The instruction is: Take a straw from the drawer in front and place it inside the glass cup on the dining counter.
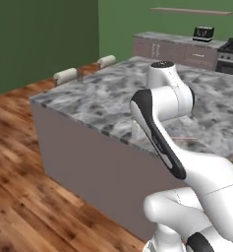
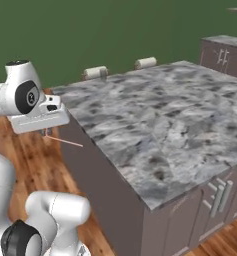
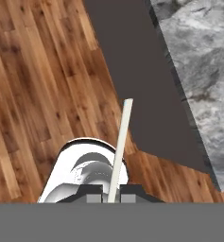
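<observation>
One straw (image 2: 64, 140) is pinched in the claw (image 2: 44, 132), its jaws nearly shut on one end, its long axis running out roughly level toward the tabletop (image 2: 155, 125) edge. The claw hangs off the near left side, over the wood floor (image 3: 33, 85). The glass cup (image 1: 139, 133) stands near the tabletop's near edge, mostly behind the arm in the left base view, so the straw probably must travel up and over.

Straw (image 3: 120, 151): near end hidden between gripper (image 3: 111, 198) fingertips; dining counter (image 3: 198, 61) beyond it cut by frame edge.
</observation>
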Controlling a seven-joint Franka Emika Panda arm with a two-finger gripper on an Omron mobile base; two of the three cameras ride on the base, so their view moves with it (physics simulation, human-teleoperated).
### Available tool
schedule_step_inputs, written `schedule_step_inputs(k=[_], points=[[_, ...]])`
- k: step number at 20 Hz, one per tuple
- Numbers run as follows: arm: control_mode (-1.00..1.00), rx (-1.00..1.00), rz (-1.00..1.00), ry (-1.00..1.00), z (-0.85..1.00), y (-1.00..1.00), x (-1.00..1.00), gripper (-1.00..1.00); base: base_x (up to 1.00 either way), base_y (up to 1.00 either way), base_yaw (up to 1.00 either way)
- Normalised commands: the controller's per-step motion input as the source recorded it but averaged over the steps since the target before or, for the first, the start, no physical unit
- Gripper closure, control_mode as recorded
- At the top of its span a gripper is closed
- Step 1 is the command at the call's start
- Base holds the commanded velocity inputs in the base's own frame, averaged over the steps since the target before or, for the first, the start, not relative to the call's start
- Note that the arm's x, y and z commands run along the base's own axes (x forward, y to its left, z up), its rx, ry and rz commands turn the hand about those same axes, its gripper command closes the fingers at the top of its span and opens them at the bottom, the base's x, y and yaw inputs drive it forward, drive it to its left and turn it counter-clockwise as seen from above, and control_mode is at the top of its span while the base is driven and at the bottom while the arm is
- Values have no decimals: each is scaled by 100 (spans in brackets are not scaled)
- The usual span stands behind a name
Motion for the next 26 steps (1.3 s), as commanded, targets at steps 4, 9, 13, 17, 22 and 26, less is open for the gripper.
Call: schedule_step_inputs(k=[4,9,13,17,22,26], points=[[100,0,0,0,0,0,0,100,74,-4,15],[100,0,0,0,0,0,0,100,62,-1,26],[100,0,0,0,0,0,0,100,59,0,32],[100,0,0,0,0,0,0,100,62,0,32],[100,0,0,0,0,0,0,100,55,0,28],[100,0,0,0,0,0,0,100,69,4,23]])
